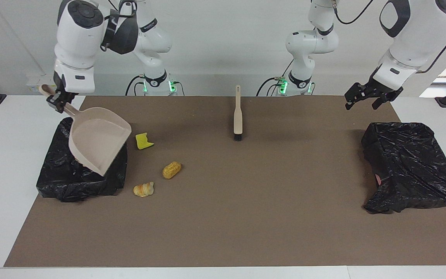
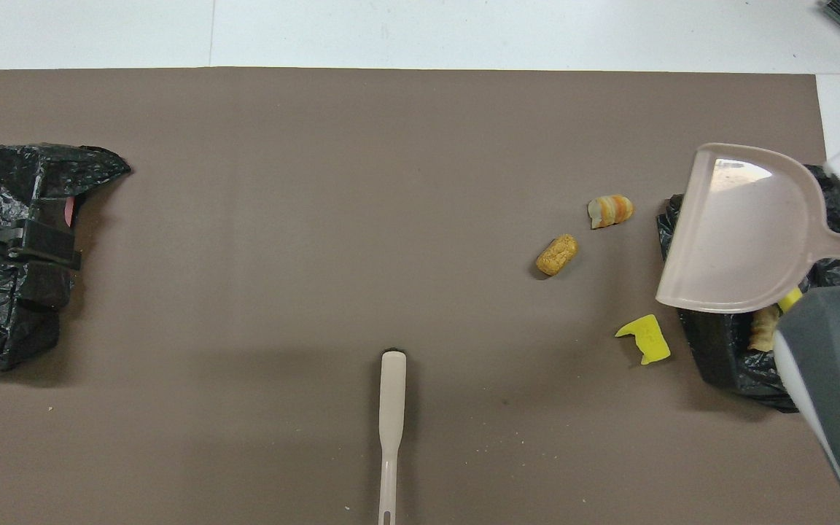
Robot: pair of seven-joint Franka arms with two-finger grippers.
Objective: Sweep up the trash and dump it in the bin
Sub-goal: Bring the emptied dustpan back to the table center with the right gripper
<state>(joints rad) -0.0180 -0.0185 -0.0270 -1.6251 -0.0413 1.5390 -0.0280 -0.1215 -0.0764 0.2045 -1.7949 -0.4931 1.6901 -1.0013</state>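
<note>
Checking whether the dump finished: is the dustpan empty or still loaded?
Empty: the dustpan, held by the right gripper over the bin, shows a bare scoop.

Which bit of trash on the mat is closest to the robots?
The yellow sponge chunk beside the bin; the peanut and croissant lie farther from the robots.

Scene is evenly & brightly lit from above. Soft shadows are cast on the brown mat [image 1: 246, 201] beside the brush [image 1: 238, 116]. Glare is seen on the dustpan [image 2: 744, 230] & black bags [image 1: 412, 166]. Focus is kept sharp throughout; no edge distortion is noted.
</note>
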